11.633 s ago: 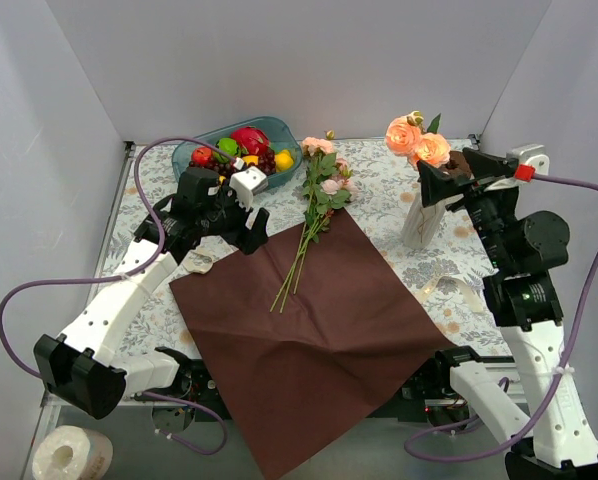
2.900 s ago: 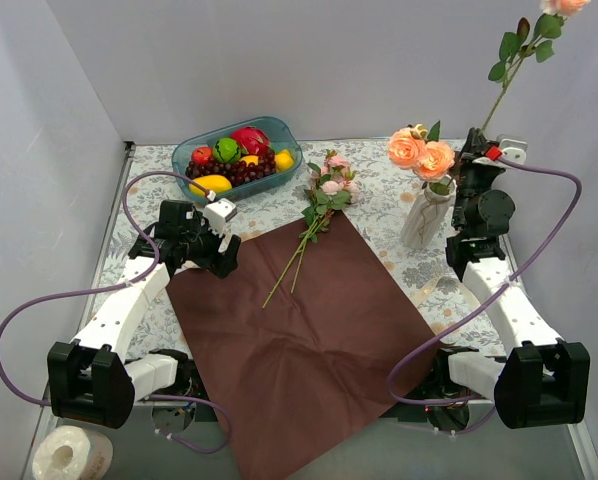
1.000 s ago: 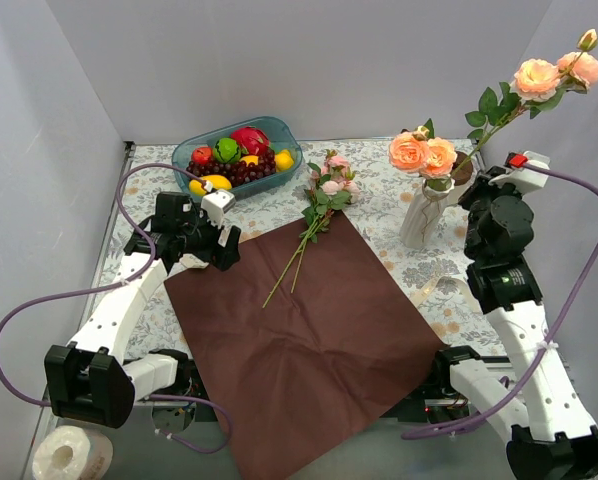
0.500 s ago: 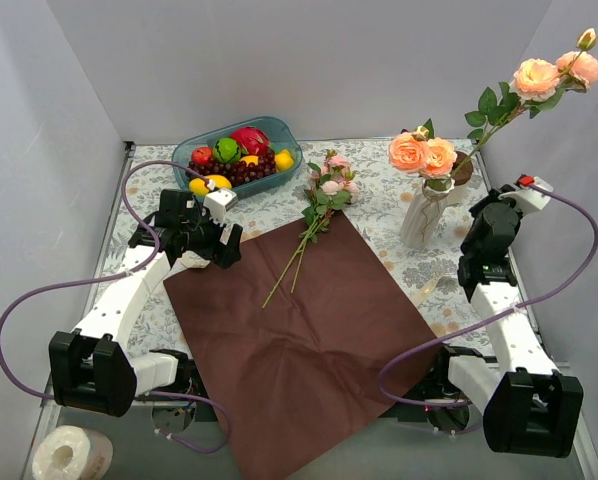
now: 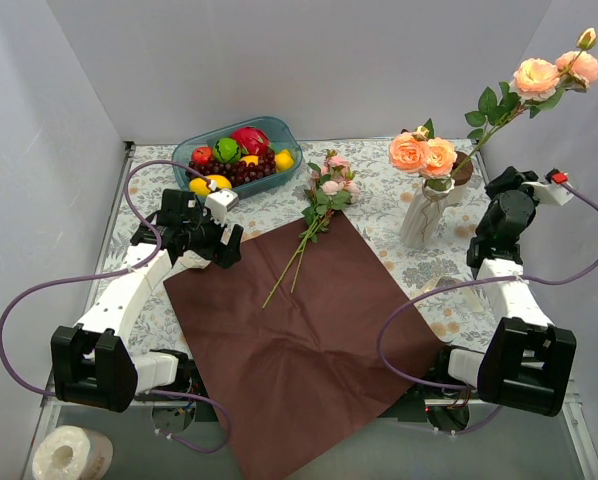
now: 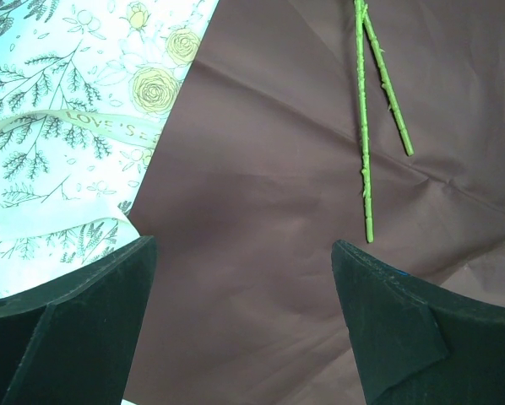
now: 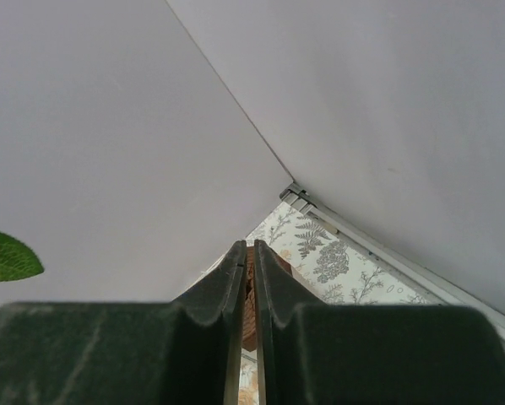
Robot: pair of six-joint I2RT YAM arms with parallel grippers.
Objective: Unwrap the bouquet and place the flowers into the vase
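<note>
The white vase (image 5: 422,218) stands on the right side of the table (image 5: 379,205), toward the far edge. Two peach roses (image 5: 419,152) sit at its top. A long rose stem (image 5: 499,108) leans out of it, up and to the right, with more peach blooms at its tip.

The right end effector (image 7: 245,246) is just to the right of the vase and points up at the far corner of the walls. Its fingers are only a thin crack apart, and they hold nothing.

The dark red paper (image 5: 309,330) lies flat in the middle of the table. Some pink flowers (image 5: 329,185) lie at its far corner, with their green stems (image 6: 364,126) resting on the paper.

The left end effector (image 5: 214,248) hangs over the left edge of the paper. Its fingers are wide apart and empty. A cream ribbon (image 6: 84,126) lies on the table just beside that edge.

A teal bowl of fruit (image 5: 279,126) sits at the far left.
</note>
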